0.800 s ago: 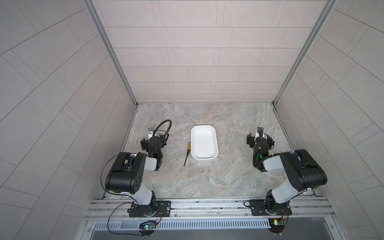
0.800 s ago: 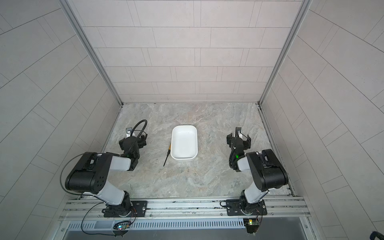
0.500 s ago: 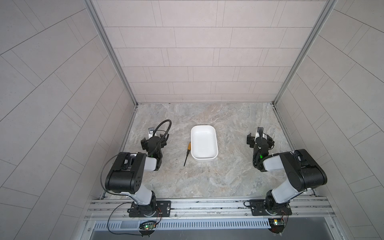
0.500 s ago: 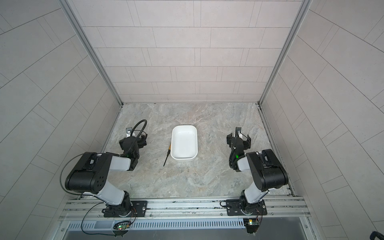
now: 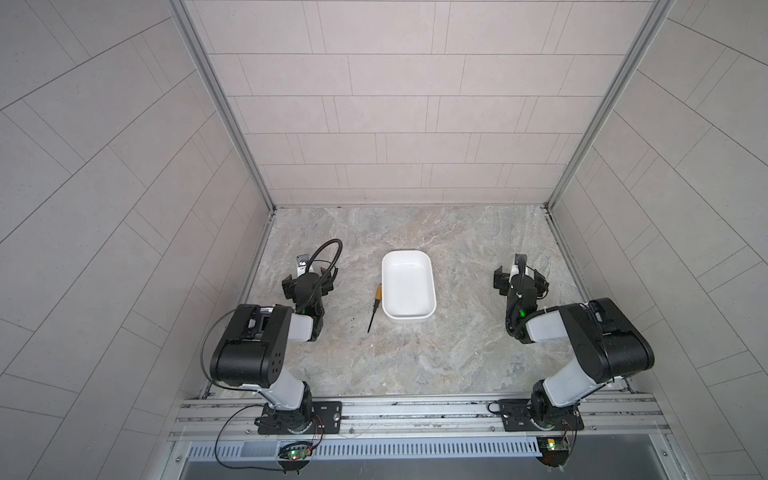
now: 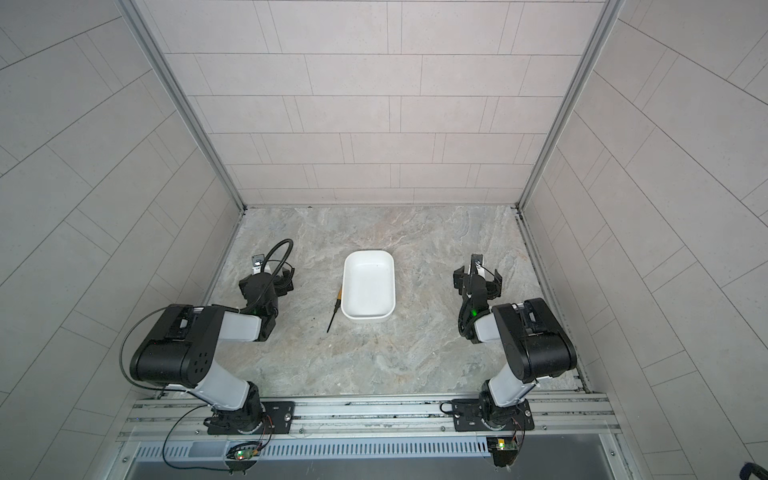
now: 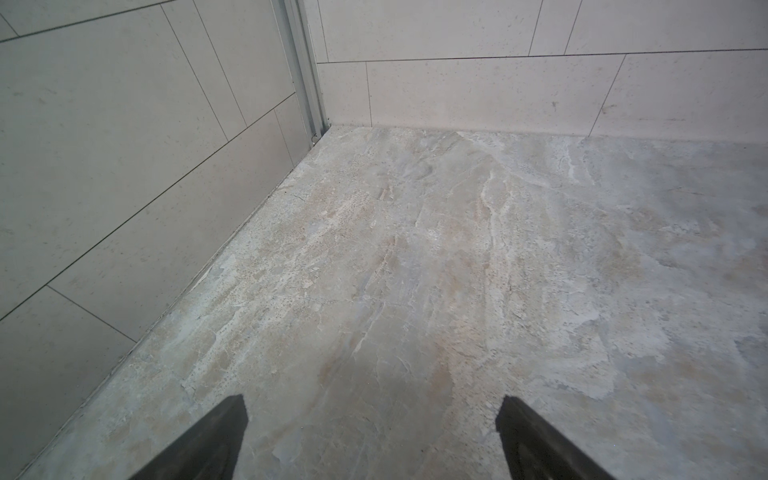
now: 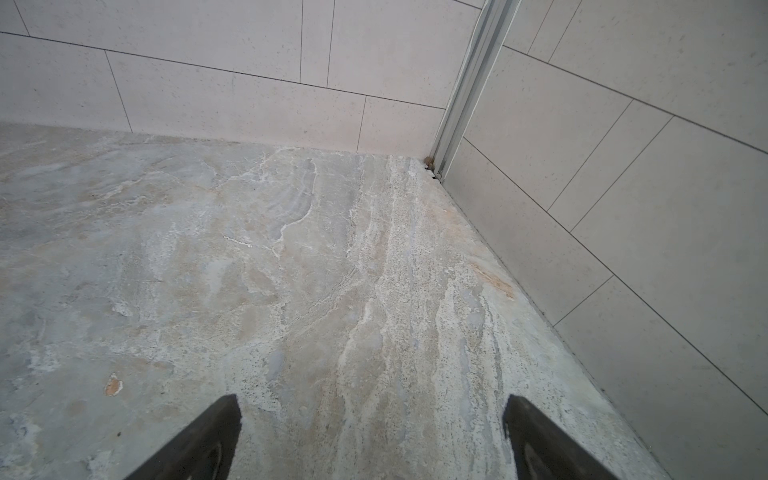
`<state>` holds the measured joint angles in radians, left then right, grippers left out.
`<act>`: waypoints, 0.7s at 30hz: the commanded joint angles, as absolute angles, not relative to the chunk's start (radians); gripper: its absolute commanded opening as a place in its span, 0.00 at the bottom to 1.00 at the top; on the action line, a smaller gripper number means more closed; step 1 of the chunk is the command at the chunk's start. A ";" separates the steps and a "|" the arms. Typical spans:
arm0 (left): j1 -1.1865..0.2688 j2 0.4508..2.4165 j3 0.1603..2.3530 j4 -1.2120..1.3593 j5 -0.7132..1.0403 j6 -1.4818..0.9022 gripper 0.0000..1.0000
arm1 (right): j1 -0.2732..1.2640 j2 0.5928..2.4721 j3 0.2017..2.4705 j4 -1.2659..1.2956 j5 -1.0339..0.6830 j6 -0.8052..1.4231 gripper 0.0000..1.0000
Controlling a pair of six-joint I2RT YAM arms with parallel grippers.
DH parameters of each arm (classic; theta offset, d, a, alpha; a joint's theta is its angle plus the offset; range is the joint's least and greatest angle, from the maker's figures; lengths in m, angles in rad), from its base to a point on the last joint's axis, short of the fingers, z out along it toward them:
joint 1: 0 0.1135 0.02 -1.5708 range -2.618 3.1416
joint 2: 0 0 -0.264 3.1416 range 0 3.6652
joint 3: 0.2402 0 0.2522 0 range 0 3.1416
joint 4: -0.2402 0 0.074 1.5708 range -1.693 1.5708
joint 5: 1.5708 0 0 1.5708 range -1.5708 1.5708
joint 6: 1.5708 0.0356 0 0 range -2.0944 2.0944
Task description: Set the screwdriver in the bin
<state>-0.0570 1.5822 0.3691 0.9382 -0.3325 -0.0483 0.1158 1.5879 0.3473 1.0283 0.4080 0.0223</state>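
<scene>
Screwdriver [image 5: 374, 309] just beside the bin [image 5: 409, 325]; left claw [image 7: 370, 400] and right claw [image 8: 372, 398] fully spread, empty.

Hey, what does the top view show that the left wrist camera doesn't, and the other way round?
Only a top view: the screwdriver lying on the table just outside the bin, and the right tool. Only the left wrist view: nothing of its own, just a closer look at the corner post. Both: the open left tool, the marble table, the tiled walls.
</scene>
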 commanded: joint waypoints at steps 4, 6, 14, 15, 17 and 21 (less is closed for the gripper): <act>-0.055 1.585 0.363 0.989 -0.313 -0.046 1.00 | 0.115 1.590 0.341 1.040 0.414 0.015 0.99; -0.065 1.582 0.341 1.028 -0.310 -0.032 1.00 | 0.114 1.591 0.342 1.039 0.414 0.015 0.99; -0.261 1.522 0.220 1.272 -0.597 0.147 1.00 | 0.173 1.570 0.230 1.259 0.472 -0.049 0.99; -0.285 1.480 0.232 1.225 -0.636 0.172 1.00 | 0.200 1.543 0.216 1.273 0.546 -0.065 0.99; -0.326 1.371 0.261 1.110 -0.654 0.211 1.00 | 0.255 1.456 0.201 1.248 0.595 -0.127 0.99; -0.393 1.052 0.382 0.584 -0.609 0.039 1.00 | 0.423 1.250 0.301 0.924 0.699 -0.152 0.99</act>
<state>-0.3634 1.2205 0.2958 0.9253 -0.5945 0.1276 0.3443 1.3628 0.2321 1.0756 0.5972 -0.1081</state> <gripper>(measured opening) 0.998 0.994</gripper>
